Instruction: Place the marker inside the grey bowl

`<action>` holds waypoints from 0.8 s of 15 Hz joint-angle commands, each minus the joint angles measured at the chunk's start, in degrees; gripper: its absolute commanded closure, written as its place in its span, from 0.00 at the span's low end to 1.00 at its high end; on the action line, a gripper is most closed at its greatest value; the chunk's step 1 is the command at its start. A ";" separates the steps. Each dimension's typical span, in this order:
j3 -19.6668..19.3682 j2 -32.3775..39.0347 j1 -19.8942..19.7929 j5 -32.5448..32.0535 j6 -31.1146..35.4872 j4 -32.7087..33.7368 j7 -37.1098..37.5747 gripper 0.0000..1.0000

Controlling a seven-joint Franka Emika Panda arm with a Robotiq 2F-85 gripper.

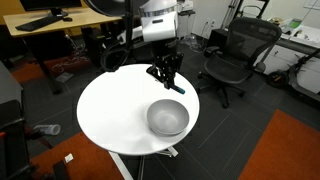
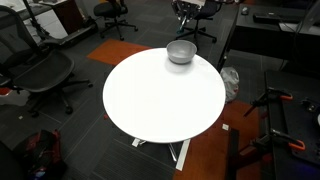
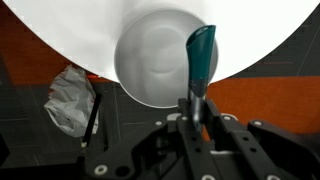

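Marker (image 3: 200,58) place: clamped in your pincer (image 3: 197,105), jutting across the rim of the grey bowl (image 3: 150,60).
Marker look: thin, dark teal, slanted tip.
Pincer grip: closed on it, above the tabletop (image 1: 110,110).

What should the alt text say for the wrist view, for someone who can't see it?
The gripper, at the bottom of the frame, holds a teal marker that overlaps the right edge of the grey bowl on a white table. A crumpled whitish bag lies on the dark floor at left.
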 commanded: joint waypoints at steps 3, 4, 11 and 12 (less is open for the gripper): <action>-0.49 2.72 -0.64 2.44 0.34 0.87 -0.08 0.95; -0.51 3.23 -0.74 2.86 0.46 0.84 -0.03 0.95; -0.81 6.21 -1.36 5.64 0.54 1.34 0.08 0.95; -0.77 6.60 -1.52 6.15 0.45 1.50 -0.02 0.95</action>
